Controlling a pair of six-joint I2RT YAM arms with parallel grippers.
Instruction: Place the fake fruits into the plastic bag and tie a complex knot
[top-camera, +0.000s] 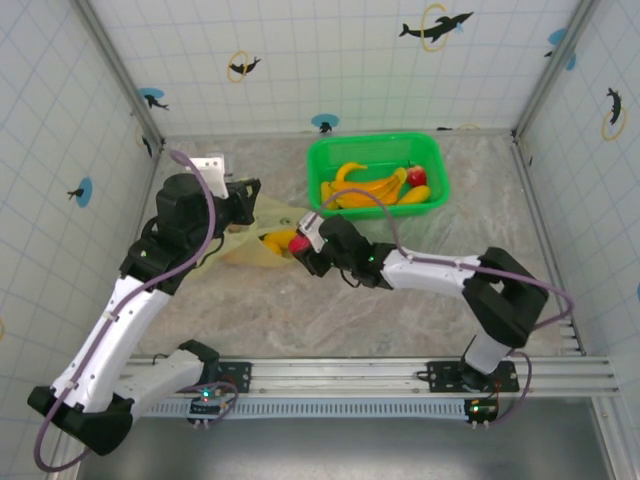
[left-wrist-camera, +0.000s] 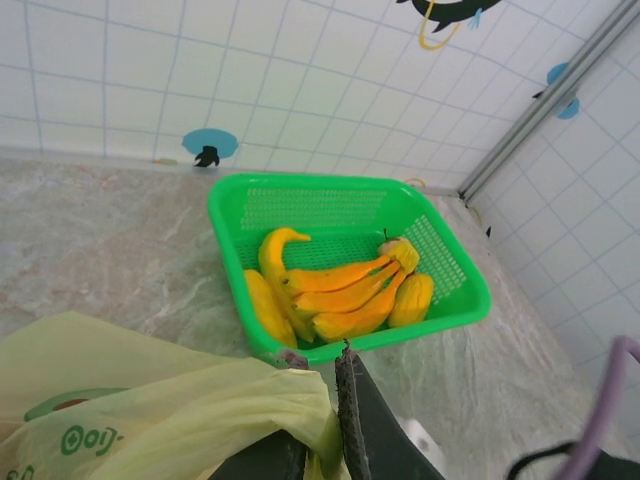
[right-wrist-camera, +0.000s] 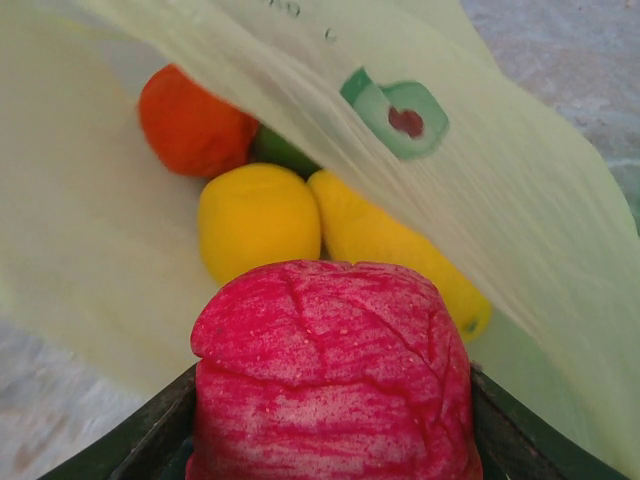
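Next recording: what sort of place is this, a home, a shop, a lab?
Probably a lab robot test cell: white grid-patterned walls with dolphin stickers enclose a marble-look tabletop, with an aluminium mounting rail at its near edge.

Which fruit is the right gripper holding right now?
The red fruit, clamped in the right gripper at the plastic bag mouth; the orange fruit and yellow fruit lie loose inside.

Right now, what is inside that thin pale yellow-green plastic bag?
A round orange fruit, a round yellow fruit and a long yellow one. Something green sits behind them, mostly covered; the bag hides anything deeper.
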